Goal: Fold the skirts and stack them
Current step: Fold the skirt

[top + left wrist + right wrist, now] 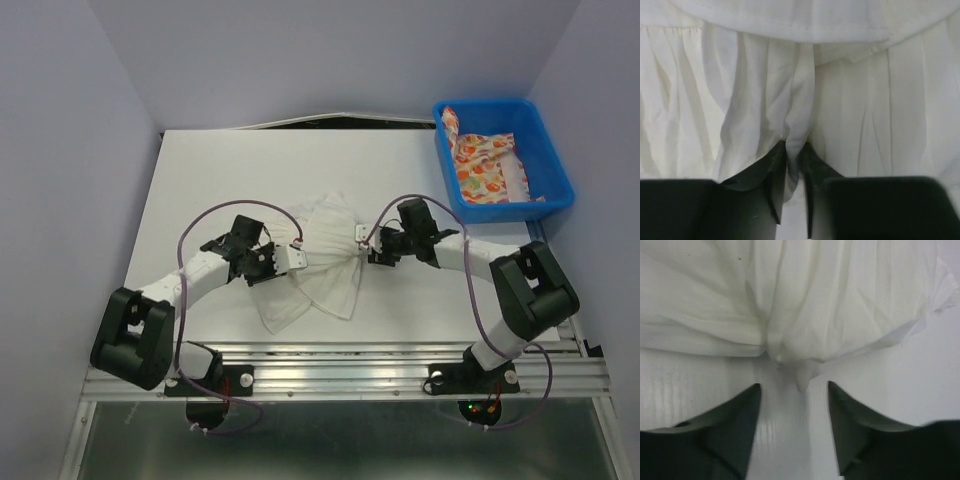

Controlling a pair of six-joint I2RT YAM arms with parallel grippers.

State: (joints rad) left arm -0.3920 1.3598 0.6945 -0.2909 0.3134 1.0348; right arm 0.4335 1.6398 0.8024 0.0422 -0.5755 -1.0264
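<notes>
The white skirt [320, 265] is being flanked by both hands at mid-tabletop [230, 170]. The left hand [300, 258] is being held barely parted, with a fold caught between its fingers [775, 172]. The right hand [370, 250] is being held released, with the skirt's corner just ahead. The printed skirt [485, 170] is being held by the bin [500, 212].
</notes>
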